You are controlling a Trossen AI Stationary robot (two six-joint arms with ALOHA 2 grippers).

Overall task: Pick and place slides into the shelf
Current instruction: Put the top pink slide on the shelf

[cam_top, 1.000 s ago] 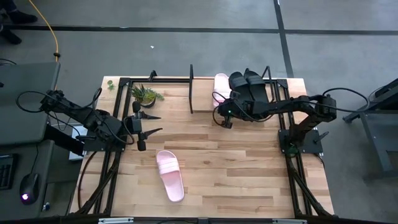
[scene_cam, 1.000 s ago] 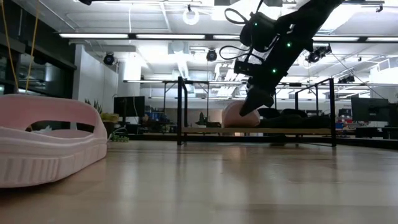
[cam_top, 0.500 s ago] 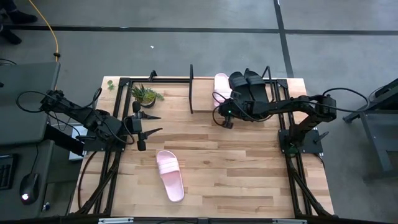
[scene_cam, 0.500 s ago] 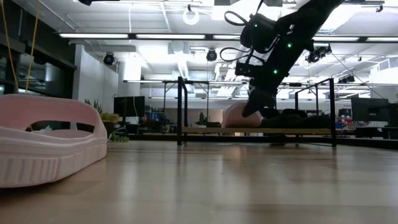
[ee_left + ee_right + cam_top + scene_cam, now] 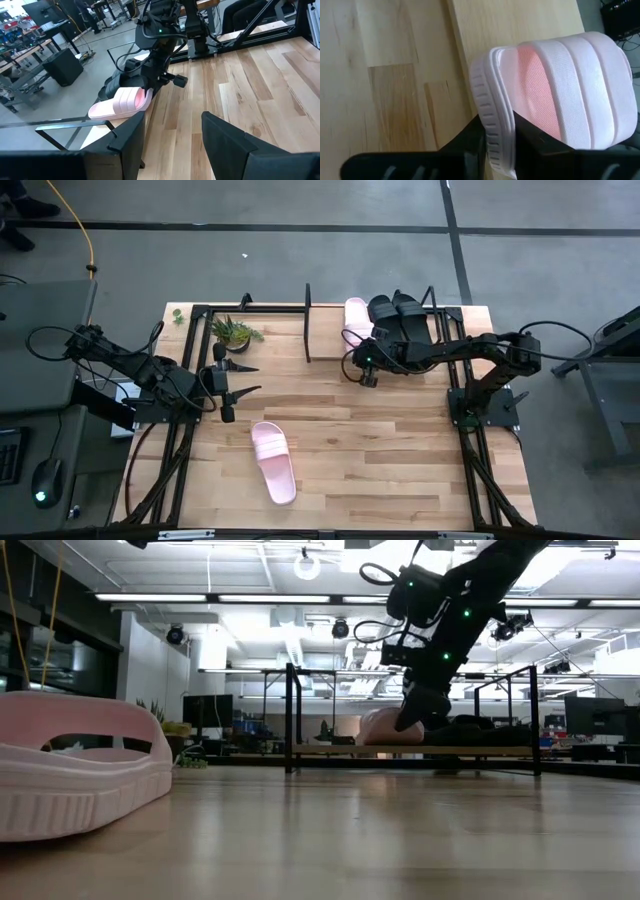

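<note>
Now the right pincer [image 5: 362,366] is at the shelf [image 5: 325,332], its fingers [image 5: 470,137] straddling the toe rim of a pale pink slide [image 5: 560,95] that rests on the shelf board beside the 2 black slides [image 5: 398,315]. Those fingers sit just off the rim, so the grip looks to be letting go. To finish well, open wider before backing off, then retreat straight along the sole so the toe is not dragged off the board. A second pink slide [image 5: 273,461] lies on the surface near the front; the left pincer [image 5: 235,379] waits open near it, holding nothing
</note>
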